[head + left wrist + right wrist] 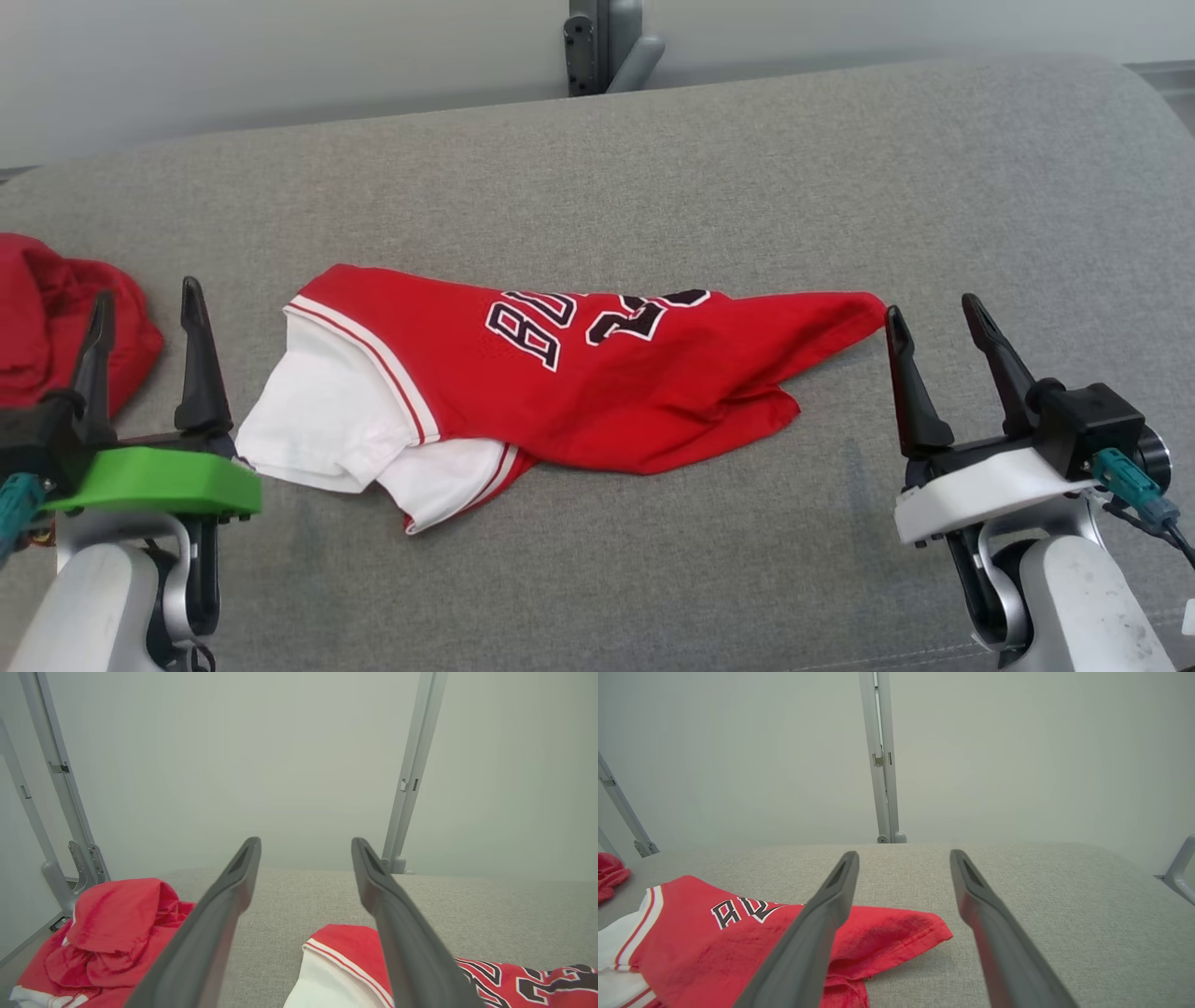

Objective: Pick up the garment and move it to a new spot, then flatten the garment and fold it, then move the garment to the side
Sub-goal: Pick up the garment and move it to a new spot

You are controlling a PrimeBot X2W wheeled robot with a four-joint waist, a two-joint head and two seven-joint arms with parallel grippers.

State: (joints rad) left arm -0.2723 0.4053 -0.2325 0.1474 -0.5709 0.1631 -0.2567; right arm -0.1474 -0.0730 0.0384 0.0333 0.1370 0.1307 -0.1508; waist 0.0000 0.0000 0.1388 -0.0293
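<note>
- While its jaws stand wide with nothing between them, the left pincer (147, 297) hangs at 8 o'clock in the head view, just beside the white end of the jersey (579, 392).
- Equally wide and empty, the right pincer (934, 308) sits at 4 o'clock. The jersey's red tip ends right at it, though I cannot tell if they touch.
- The jersey lies mid-cushion between the two pincers. It is crumpled and partly doubled over, red cloth over white, with creased lettering towards 12 o'clock.
- Handling, as I judge it: the cloth is light, limp and thin, and likely a little slick. It will sag and slide rather than keep its shape, and nothing on it can break.
- Hold: pinch the hems at the far ends, the striped white edge at 9 o'clock and the red point at 3 o'clock. Pulling apart would then spread it.
- Edges: the cushion (653, 187) rounds off along its far rim at 12 o'clock, and a grey post (607, 42) stands behind it.
- Room: bare cushion runs wide from 12 to 3 o'clock. A second red heap (37, 308) crowds 9 o'clock, just beyond the left pincer, so that side looks tight.
</note>
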